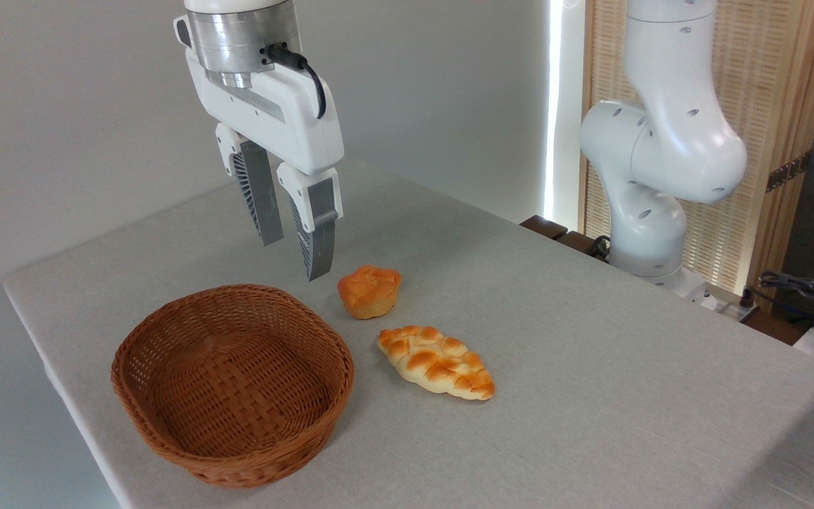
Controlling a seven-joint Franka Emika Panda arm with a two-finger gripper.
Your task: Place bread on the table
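Observation:
The braided bread [437,362] lies flat on the grey cloth of the table [591,367], just right of the wicker basket. My gripper [295,258] hangs in the air above the basket's far rim, up and to the left of the bread. Its two grey fingers point down and stand open, with nothing between them.
A brown woven basket [234,382] sits near the table's left front edge, and its inside shows nothing. A small round orange bun [369,290] rests on the cloth behind the bread. The robot's white base [651,212] stands at the far right edge, with cables beyond it.

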